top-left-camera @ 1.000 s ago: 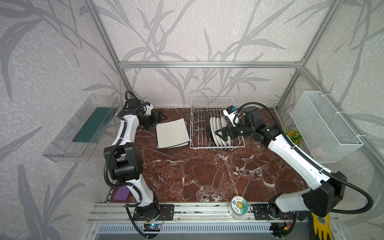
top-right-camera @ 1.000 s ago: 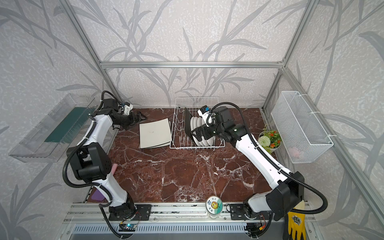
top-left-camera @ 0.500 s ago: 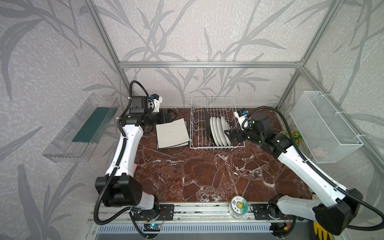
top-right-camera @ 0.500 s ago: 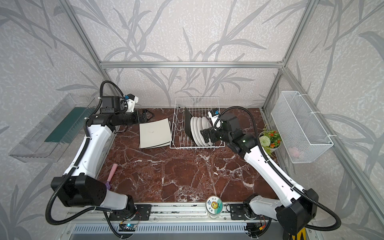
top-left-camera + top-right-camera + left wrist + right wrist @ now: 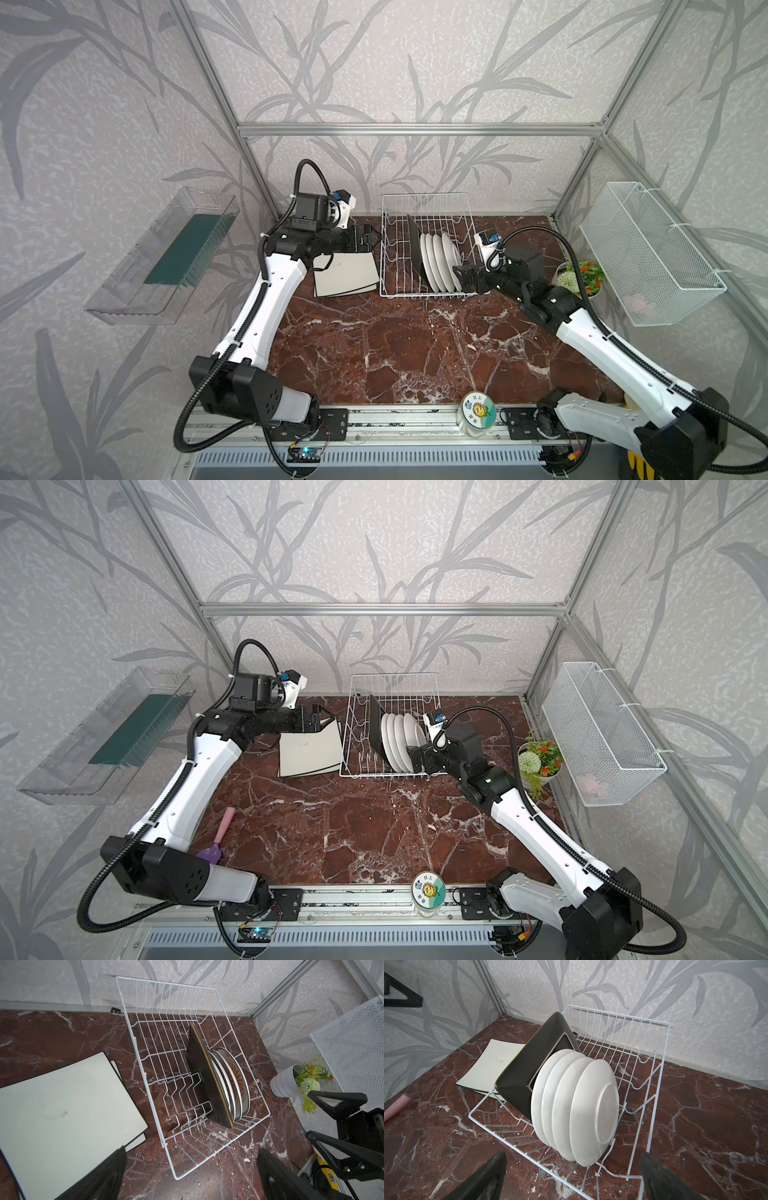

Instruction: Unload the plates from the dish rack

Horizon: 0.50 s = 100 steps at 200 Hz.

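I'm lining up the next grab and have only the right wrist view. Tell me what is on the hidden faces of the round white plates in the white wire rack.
Observer: The left wrist view shows an orange sunburst on the round white plates, turned toward the black square plate.
Operator: Report the left gripper.
Observer: In both top views the left gripper hangs open by the far corner of the stacked cream square plates, beside the white wire rack.
Operator: Name anything right of the rack.
Observer: A white pot of artificial flowers stands there.
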Each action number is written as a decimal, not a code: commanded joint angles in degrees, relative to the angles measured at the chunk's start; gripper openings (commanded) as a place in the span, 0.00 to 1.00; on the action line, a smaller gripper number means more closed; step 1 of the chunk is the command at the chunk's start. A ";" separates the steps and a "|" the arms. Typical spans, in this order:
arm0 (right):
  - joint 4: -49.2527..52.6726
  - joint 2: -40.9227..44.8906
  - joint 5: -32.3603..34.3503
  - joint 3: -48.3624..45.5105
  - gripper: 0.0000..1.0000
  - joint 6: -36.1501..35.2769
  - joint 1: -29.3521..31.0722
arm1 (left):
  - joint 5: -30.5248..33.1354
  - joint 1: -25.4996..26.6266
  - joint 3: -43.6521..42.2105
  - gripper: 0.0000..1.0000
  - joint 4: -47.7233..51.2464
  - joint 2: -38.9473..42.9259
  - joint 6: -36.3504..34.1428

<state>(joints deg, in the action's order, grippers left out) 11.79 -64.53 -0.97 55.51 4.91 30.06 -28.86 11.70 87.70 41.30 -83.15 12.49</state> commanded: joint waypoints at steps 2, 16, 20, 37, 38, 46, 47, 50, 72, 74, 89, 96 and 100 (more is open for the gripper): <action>-2.92 1.69 0.39 -0.69 0.99 0.04 0.21 | 3.28 3.19 0.20 0.98 -1.48 -2.71 2.51; -2.84 1.82 0.75 -1.01 0.99 -0.10 0.23 | 4.97 5.11 0.34 0.97 -2.44 -4.35 3.48; -2.74 1.86 0.79 -1.08 0.99 -0.20 0.21 | 5.35 5.45 0.36 0.97 -2.80 -4.84 3.77; -2.39 1.78 0.88 -1.04 0.99 -0.26 0.21 | 6.03 7.01 0.84 0.95 -3.83 -7.01 4.53; -2.39 1.78 0.93 -1.04 0.99 -0.25 0.23 | 6.11 7.06 0.91 0.95 -3.85 -7.15 4.55; -2.22 1.69 0.97 -1.02 0.99 -0.35 0.23 | 6.16 7.58 1.39 0.94 -4.39 -8.27 4.81; -2.22 1.69 0.97 -1.01 0.99 -0.34 0.25 | 6.13 7.65 1.45 0.94 -4.48 -8.35 4.86; -2.17 1.69 0.97 -1.01 0.99 -0.34 0.26 | 5.95 7.82 1.75 0.93 -4.54 -8.81 4.71; -2.39 1.63 1.06 -1.10 0.99 -0.56 0.23 | 5.37 9.05 5.68 0.87 -3.21 -12.58 3.52; -2.39 1.61 1.06 -1.10 0.99 -0.52 0.25 | 5.28 9.15 5.98 0.86 -3.06 -12.89 3.40; -2.05 1.52 0.97 -0.86 0.99 -0.54 0.24 | 5.20 9.97 8.89 0.81 -2.12 -15.56 2.83; -1.87 1.54 0.98 -0.87 0.99 -0.54 0.23 | 4.91 10.29 9.91 0.78 -1.94 -16.71 2.65; -1.84 1.53 0.97 -0.84 0.99 -0.54 0.23 | 4.80 10.43 10.52 0.76 -1.81 -17.34 2.63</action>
<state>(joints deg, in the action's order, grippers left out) 10.61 -63.92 -0.80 54.98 4.64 30.06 -24.27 21.15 93.45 38.89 -98.06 15.59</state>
